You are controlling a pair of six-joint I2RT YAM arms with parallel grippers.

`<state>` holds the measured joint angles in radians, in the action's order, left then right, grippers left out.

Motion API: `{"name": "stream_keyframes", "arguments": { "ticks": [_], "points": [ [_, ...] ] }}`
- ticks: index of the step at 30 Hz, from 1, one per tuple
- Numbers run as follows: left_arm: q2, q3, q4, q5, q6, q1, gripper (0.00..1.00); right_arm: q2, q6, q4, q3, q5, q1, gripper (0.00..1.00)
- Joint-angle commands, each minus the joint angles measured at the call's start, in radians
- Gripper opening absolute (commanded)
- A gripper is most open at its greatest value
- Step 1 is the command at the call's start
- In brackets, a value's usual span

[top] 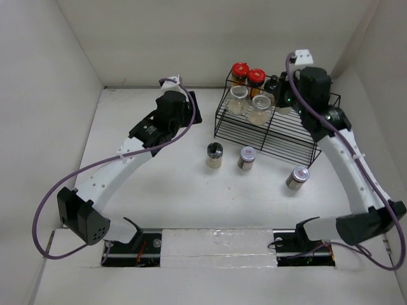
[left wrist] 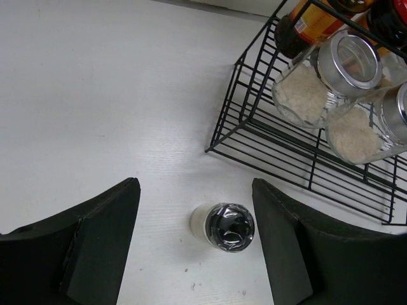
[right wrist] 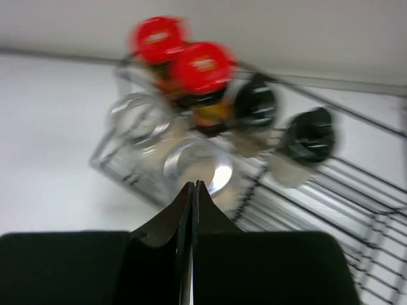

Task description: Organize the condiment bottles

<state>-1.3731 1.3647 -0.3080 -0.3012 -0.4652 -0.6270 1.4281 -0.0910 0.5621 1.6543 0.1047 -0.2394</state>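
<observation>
A black wire rack (top: 267, 130) holds two red-lidded jars (top: 240, 71) at the back left, two clear-lidded jars (top: 238, 98) in front, and black-lidded jars (top: 275, 86) partly hidden by my right arm. Three jars stand on the table: a black-lidded one (top: 215, 154) and two silver-lidded ones (top: 247, 157) (top: 297, 177). My left gripper (top: 196, 107) is open and empty, high above the table. In its wrist view the black-lidded jar (left wrist: 222, 227) shows below, between the fingers (left wrist: 102, 241). My right gripper (right wrist: 193, 187) is shut and empty above the rack's jars (right wrist: 197, 165).
White walls enclose the table on the left, back and right. The rack (left wrist: 267, 133) stands at the back right, and the right wrist view of it is blurred. The arm bases sit at the near edge.
</observation>
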Motion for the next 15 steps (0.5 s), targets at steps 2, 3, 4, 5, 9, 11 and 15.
{"name": "stream_keyframes", "arguments": {
  "ticks": [2, 3, 4, 5, 9, 11, 15],
  "points": [
    [0.028, 0.077, -0.043, -0.081, 0.019, 0.027, 0.67, -0.089, -0.001, -0.159, -0.214, -0.164, -0.191, 0.05],
    [0.038, 0.077, -0.052, -0.069, 0.019, 0.048, 0.67, -0.089, -0.001, -0.150, -0.241, -0.183, -0.255, 0.11],
    [0.039, 0.088, -0.052, -0.040, 0.005, 0.074, 0.67, -0.077, -0.001, -0.139, -0.260, -0.197, -0.285, 0.20],
    [0.039, 0.088, -0.063, 0.006, -0.015, 0.110, 0.67, -0.054, -0.001, -0.139, -0.287, -0.209, -0.316, 0.43],
    [0.020, 0.079, -0.086, 0.256, -0.059, 0.327, 0.67, 0.021, -0.015, -0.130, -0.297, -0.214, -0.446, 0.65],
    [0.020, 0.068, -0.086, 0.270, -0.059, 0.357, 0.67, 0.051, -0.015, -0.162, -0.297, -0.185, -0.485, 0.65],
    [0.045, 0.028, -0.098, 0.261, -0.059, 0.357, 0.67, 0.156, -0.015, -0.215, -0.318, -0.135, -0.485, 0.55]
  ]
}}
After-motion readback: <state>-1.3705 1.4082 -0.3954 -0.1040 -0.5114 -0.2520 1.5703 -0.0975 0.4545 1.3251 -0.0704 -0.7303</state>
